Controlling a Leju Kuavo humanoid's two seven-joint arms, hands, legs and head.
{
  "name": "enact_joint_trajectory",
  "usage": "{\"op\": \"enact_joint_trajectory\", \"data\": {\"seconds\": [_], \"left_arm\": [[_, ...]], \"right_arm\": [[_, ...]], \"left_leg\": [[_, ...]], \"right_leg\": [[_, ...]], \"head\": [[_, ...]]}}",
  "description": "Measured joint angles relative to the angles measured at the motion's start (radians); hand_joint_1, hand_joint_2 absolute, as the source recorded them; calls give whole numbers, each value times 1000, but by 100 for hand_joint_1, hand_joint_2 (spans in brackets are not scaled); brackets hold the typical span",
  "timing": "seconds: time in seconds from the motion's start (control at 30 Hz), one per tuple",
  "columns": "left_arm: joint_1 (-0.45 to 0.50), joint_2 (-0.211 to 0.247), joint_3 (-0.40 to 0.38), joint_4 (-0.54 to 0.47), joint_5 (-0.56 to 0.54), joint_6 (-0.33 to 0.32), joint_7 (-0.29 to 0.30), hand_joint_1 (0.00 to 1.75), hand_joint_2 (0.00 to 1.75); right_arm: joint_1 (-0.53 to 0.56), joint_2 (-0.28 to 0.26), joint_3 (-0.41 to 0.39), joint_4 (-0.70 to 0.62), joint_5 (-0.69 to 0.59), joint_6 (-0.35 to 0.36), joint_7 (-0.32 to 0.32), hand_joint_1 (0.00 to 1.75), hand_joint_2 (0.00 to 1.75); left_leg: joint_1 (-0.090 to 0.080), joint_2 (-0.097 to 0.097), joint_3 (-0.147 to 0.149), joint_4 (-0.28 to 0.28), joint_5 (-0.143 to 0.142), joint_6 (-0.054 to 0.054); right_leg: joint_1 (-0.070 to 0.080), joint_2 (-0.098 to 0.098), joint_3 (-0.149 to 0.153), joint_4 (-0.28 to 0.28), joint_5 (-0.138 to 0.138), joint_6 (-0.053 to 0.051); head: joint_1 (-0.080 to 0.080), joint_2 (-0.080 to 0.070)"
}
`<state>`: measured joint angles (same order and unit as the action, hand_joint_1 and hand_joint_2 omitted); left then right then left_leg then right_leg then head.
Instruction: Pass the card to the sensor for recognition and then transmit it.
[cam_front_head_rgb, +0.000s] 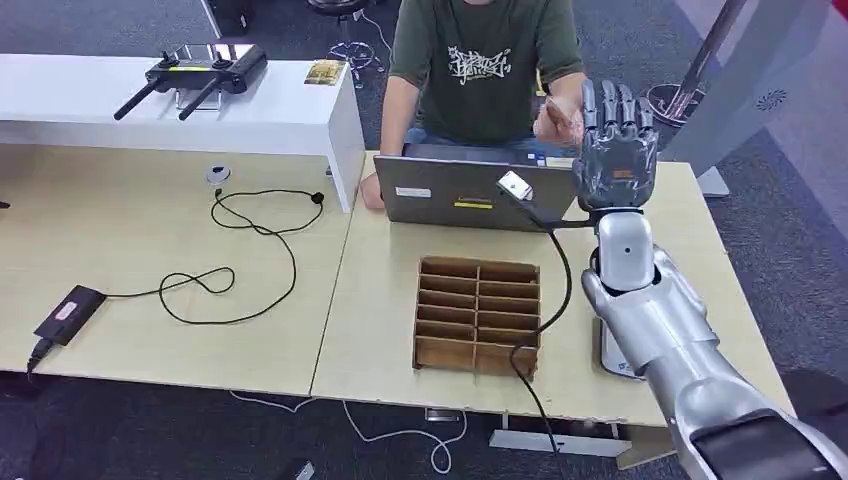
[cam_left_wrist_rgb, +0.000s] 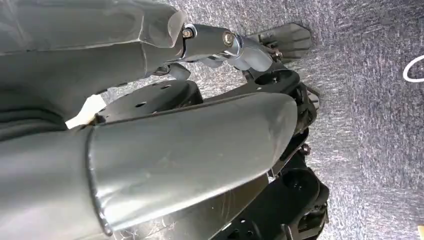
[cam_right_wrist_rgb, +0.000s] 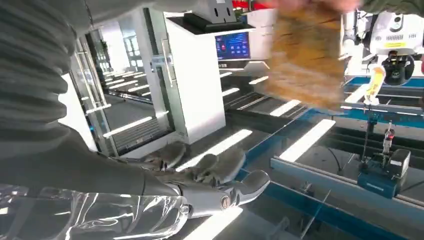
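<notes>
Desk (cam_front_head_rgb: 640, 330): right hand (cam_front_head_rgb: 612, 140) is being held up open, empty, near person's hand (cam_front_head_rgb: 556, 120), where card (cam_right_wrist_rgb: 305, 55) is being offered. Nothing grasped; sensor pass and handover pending.

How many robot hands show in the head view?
1: the right hand, raised with fingers up, in front of the seated person behind the laptop. The left hand may hang below this view.

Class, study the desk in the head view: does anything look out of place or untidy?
Yes. A black cable runs from the small white device at the robot's right wrist, across the cardboard divider box and off the desk edge. A second black cable lies in loose loops on the left table.
</notes>
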<state>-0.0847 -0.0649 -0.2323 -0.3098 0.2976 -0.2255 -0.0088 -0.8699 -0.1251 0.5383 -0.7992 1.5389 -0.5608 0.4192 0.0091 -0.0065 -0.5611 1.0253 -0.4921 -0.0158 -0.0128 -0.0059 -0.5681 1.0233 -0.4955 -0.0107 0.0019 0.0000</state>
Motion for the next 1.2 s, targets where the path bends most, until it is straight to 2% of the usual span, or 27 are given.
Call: {"op": "enact_joint_trajectory", "data": {"seconds": [0.47, 0.77, 0.9, 1.03, 1.2], "left_arm": [[0, 1, -3, 0, 5, 0, 0, 0, 0], [-2, 1, -32, 0, 39, 0, -2, 0, 0], [-3, 4, -48, 0, 59, 0, -2, 0, 0], [1, 7, -57, 0, 81, 0, -10, 0, 0], [8, 14, -72, 0, 106, 0, -14, 0, 0]], "right_arm": [[0, 0, 0, 0, 0, 0, 1, 0, 175], [0, 0, 0, 0, 0, -9, 10, 0, 175], [16, -8, -2, -18, 0, -58, 20, 0, 175], [73, -35, -46, -110, 0, -72, -15, 0, 175], [160, -57, -155, -248, 0, -84, -70, 0, 175]], "left_leg": [[0, 0, 0, 0, 0, 0], [0, 0, 0, 0, 0, 0], [0, 0, 0, 0, 0, 0], [0, 0, 0, 0, 0, 0], [0, 0, 0, 0, 0, 0]], "right_leg": [[0, 0, 0, 0, 0, 0], [0, 0, 0, 0, 0, 0], [0, 0, 0, 0, 0, 0], [0, 0, 0, 0, 0, 0], [0, 0, 0, -1, 0, 0]], "head": [[0, 0], [0, 0], [0, 0], [0, 0], [0, 0]]}}
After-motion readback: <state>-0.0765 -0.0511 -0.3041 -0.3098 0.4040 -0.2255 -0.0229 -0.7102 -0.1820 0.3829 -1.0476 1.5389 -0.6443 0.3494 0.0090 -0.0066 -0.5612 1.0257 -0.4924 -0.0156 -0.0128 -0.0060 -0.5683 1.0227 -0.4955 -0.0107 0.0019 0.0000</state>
